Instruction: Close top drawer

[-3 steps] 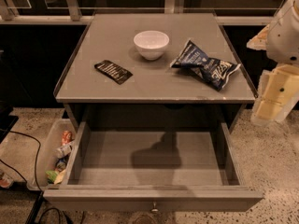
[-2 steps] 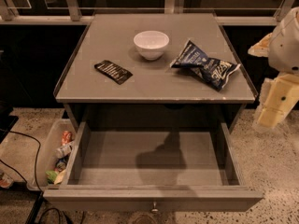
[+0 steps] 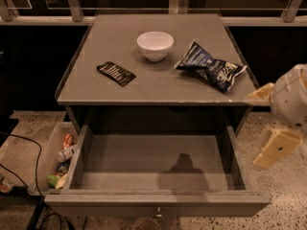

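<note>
The top drawer of the grey cabinet is pulled fully out toward me. Its inside is plain grey and holds nothing I can see. Its flat front panel runs along the bottom of the view, with a small round metal knob at its middle. My gripper is at the right edge of the view, beside the drawer's right side wall and apart from it, with cream-coloured fingers pointing down. The lower drawers are hidden under the open one.
On the cabinet top stand a white bowl, a dark blue chip bag and a flat black packet. A translucent bin with snack items sits on the floor at the left. Black cables lie at the lower left.
My gripper and arm have moved down and slightly toward the drawer's right side. The drawer has not moved.
</note>
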You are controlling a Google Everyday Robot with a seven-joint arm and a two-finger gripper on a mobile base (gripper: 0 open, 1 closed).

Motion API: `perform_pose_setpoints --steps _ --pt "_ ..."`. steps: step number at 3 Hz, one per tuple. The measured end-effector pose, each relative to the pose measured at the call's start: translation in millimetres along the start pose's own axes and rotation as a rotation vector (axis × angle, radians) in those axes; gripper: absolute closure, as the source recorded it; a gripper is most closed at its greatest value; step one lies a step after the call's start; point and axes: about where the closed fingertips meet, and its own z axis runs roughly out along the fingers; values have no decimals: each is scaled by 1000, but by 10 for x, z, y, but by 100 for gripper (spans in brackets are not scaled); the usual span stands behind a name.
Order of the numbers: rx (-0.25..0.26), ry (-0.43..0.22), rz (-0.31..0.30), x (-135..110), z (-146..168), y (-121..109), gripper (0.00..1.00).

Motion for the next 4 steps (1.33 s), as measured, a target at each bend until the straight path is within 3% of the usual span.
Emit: perform_pose_setpoints --steps 1,3,4 --pt "-68 -46 19 107 322 398 42" --pt "-82 -43 23 128 370 450 88" --pt "-126 -60 52 203 597 569 100"
